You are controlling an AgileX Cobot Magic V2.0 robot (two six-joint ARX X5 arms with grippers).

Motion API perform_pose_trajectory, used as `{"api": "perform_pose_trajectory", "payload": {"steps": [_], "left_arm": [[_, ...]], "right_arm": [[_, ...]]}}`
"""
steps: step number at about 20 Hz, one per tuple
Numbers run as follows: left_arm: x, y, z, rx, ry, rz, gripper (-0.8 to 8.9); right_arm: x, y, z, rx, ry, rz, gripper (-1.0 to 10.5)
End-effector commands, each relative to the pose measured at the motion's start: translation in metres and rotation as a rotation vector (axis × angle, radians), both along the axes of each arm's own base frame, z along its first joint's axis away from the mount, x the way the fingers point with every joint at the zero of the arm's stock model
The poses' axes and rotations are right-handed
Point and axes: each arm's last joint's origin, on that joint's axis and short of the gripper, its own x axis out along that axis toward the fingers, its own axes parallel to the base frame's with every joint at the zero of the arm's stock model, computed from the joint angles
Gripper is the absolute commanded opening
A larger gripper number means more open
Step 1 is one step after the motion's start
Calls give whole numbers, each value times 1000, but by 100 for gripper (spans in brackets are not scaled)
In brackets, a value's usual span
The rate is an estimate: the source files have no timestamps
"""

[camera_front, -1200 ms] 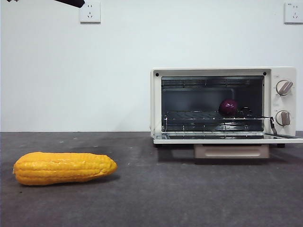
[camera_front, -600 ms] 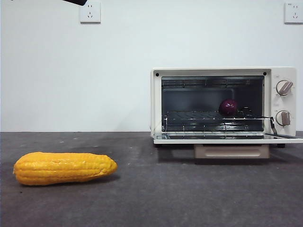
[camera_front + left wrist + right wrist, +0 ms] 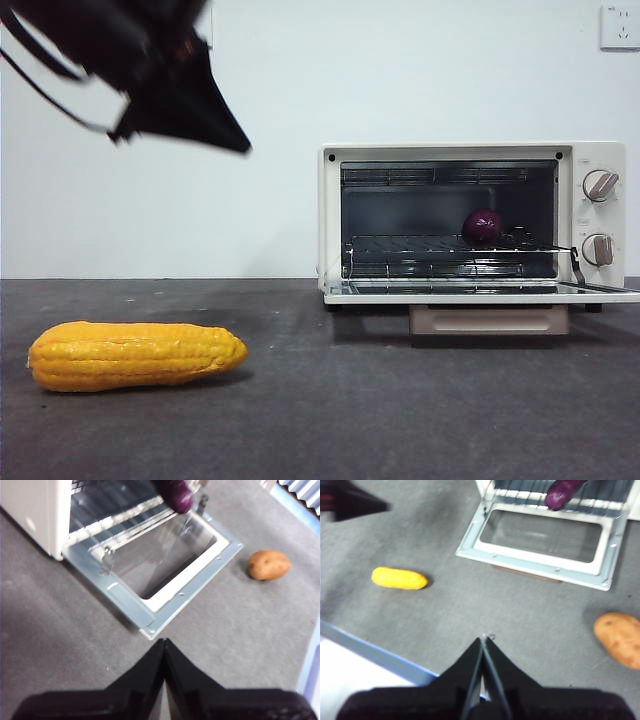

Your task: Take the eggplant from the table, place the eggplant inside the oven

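You can count the main work as done: the eggplant [image 3: 483, 226] lies on the wire rack [image 3: 440, 245] inside the oven [image 3: 470, 220], toward the 3 o'clock side of the cavity, and no gripper holds it. The oven door [image 3: 480, 292] hangs open and flat over the desk [image 3: 350, 400]; the left arm is still moving down toward it, most likely to push it closed, though the task does not ask you to shut the door.

The left gripper [image 3: 164, 647] has its fingers pressed together on nothing, above the desk just short of the open door. In the front view it is most likely the dark, blurred shape at 10 o'clock, high above the corn cob [image 3: 135, 355]. The right gripper [image 3: 483, 645] is likewise pinched closed and empty, well back from the oven.

The front view shows you only the eggplant's rounded end; the wrist views show its length along the rack. They also reveal a potato [image 3: 619, 639] on the desk beside the door's far corner, which the front view misses entirely. Only the right wrist view shows corn and potato together.
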Motion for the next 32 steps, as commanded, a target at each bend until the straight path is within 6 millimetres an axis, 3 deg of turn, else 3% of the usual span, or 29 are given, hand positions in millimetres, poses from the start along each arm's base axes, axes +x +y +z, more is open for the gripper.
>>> {"api": "perform_pose_trajectory", "payload": {"steps": [1,5,10,25,32], "left_arm": [[17,-5,-29,7,87,22,-7],[38,-13,-71,-7,182,33,-7],[54,-21,-102,-81,243,57,-7],[52,-58,-135,-98,287,15,-8],[54,-64,-132,-133,258,13,-8]], "right_arm": [[-7,-1,1,4,-23,14,-11],[-19,-4,3,14,-57,11,-11],[-33,-7,3,20,-63,6,-11],[-36,-7,3,18,-80,12,-11],[-36,-7,3,17,-80,12,-11]]}}
